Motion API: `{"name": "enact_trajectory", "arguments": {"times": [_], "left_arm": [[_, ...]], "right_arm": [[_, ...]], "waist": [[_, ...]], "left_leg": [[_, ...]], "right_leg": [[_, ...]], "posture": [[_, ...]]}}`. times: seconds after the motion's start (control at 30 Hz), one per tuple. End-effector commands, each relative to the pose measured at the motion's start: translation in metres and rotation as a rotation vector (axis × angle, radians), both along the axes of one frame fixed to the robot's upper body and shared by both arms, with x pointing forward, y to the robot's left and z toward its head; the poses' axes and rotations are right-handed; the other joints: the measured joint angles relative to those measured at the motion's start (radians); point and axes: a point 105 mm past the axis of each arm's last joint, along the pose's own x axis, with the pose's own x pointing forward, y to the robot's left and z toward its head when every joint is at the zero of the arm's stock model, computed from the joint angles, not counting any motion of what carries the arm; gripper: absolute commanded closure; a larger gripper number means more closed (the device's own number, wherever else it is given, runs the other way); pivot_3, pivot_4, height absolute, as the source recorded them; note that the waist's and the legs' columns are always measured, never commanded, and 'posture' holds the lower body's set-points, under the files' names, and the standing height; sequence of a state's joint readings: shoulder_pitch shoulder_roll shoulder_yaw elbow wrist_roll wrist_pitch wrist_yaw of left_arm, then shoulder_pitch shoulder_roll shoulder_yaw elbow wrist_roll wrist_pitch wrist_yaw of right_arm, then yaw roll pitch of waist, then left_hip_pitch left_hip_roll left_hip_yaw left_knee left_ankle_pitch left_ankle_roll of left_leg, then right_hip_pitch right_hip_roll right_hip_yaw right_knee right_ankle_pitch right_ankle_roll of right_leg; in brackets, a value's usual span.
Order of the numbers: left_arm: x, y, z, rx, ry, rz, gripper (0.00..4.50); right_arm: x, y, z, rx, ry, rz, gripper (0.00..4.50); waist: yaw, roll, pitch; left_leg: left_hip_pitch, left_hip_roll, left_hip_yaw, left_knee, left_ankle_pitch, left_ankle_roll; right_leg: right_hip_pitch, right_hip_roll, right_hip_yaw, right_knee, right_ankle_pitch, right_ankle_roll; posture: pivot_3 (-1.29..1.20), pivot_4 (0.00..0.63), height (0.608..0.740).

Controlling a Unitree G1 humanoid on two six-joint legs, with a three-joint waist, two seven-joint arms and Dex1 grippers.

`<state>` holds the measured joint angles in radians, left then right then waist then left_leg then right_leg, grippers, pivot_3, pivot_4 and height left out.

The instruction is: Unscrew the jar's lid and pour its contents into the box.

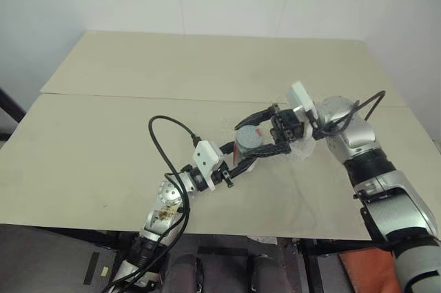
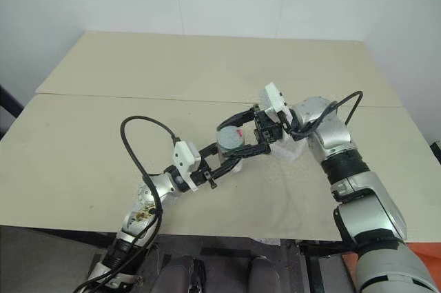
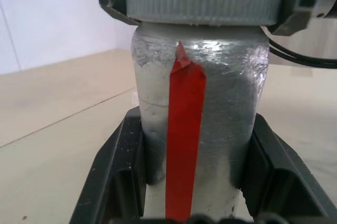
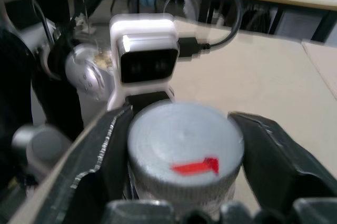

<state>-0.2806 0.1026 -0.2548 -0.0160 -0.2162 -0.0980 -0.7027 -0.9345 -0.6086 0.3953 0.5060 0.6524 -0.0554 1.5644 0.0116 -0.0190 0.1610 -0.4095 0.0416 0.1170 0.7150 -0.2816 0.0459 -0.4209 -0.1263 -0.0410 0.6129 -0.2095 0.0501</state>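
Note:
My left gripper (image 1: 244, 156) is shut on the jar (image 3: 200, 129), a silver-grey cylinder with a red vertical stripe. It holds the jar upright a little above the table. The ribbed grey lid (image 4: 184, 150), with a red mark on top, sits on the jar. My right gripper (image 1: 247, 140) reaches in from the right at lid height. It is open, with one black finger on each side of the lid and a slim gap showing beside one finger. The clear plastic box (image 1: 302, 152) lies on the table under my right wrist, partly hidden by it.
The beige table (image 1: 103, 155) spreads wide to the left and to the far side, with a seam running across it. A black cable (image 1: 160, 143) loops up from my left forearm. The table's near edge runs just below my arms.

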Motion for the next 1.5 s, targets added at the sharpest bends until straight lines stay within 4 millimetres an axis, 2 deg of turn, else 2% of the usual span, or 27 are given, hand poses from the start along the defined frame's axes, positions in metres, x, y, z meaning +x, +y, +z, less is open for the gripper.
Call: {"name": "enact_trajectory", "arguments": {"times": [0.03, 0.23, 0.43, 0.7, 0.8, 1.03, 1.17, 1.5], "left_arm": [[-0.003, -0.002, 0.016, -0.032, -0.067, -0.015, 2.57], [-0.001, -0.002, 0.014, -0.029, -0.062, -0.013, 2.57], [0.0, -0.003, 0.013, -0.024, -0.053, -0.014, 2.57], [0.008, -0.003, 0.012, -0.021, -0.049, 0.021, 2.57], [0.008, -0.004, 0.011, -0.018, -0.05, 0.021, 2.57], [0.008, -0.006, 0.01, -0.007, -0.05, 0.008, 2.57], [0.008, -0.007, 0.011, -0.009, -0.053, 0.006, 2.57], [0.009, -0.003, 0.011, -0.014, -0.052, 0.019, 2.57]], "right_arm": [[-0.004, -0.009, 0.008, 0.031, -0.03, 0.031, 0.01], [-0.004, -0.026, 0.013, 0.09, -0.022, -0.051, 0.01], [-0.01, -0.038, 0.012, 0.093, -0.105, -0.244, 0.01], [-0.032, -0.023, 0.017, 0.179, -0.155, -0.493, 0.01], [-0.031, -0.015, 0.02, 0.262, -0.105, -0.61, 0.01], [-0.033, 0.001, 0.022, 0.302, -0.123, -0.694, 0.01], [-0.025, 0.001, 0.022, 0.308, -0.106, -0.753, 0.01], [-0.024, -0.013, 0.025, 0.319, -0.089, -0.769, 0.01]], "waist": [[-0.001, 0.0, 0.0], [0.002, 0.0, 0.0], [0.002, 0.0, 0.0], [0.001, 0.0, 0.0], [0.0, 0.0, 0.0], [0.002, 0.0, 0.0], [0.001, 0.0, 0.0], [0.001, 0.0, 0.0]], "left_leg": [[0.0, 0.0, 0.0, 0.0, 0.0, 0.0], [0.0, 0.0, 0.0, 0.0, 0.0, 0.0], [0.0, 0.0, 0.0, 0.0, 0.0, 0.0], [0.0, 0.0, -0.001, 0.0, 0.0, -0.001], [0.0, 0.0, -0.001, 0.0, 0.0, 0.0], [-0.001, -0.001, -0.001, 0.0, 0.0, 0.001], [-0.001, -0.001, -0.001, 0.0, 0.0, 0.001], [-0.001, -0.001, -0.001, 0.0, -0.001, 0.002]], "right_leg": [[0.0, 0.0, 0.0, 0.0, 0.0, 0.0], [0.0, 0.0, 0.0, 0.0, 0.0, 0.0], [0.0, 0.0, 0.0, 0.0, 0.0, 0.0], [-0.001, 0.0, 0.0, 0.0, 0.0, 0.0], [0.0, 0.0, -0.001, 0.0, 0.0, 0.0], [0.0, 0.0, 0.0, 0.0, 0.0, 0.0], [0.0, 0.0, 0.0, 0.0, 0.0, 0.0], [0.0, 0.0, 0.0, 0.0, 0.0, 0.0]], "posture": [[0.0, 0.15, 0.74], [0.0, 0.15, 0.74], [0.0, 0.15, 0.74], [0.0, 0.15, 0.74], [0.0, 0.15, 0.74], [0.0, 0.15, 0.74], [0.0, 0.15, 0.74], [0.0, 0.15, 0.74]]}}
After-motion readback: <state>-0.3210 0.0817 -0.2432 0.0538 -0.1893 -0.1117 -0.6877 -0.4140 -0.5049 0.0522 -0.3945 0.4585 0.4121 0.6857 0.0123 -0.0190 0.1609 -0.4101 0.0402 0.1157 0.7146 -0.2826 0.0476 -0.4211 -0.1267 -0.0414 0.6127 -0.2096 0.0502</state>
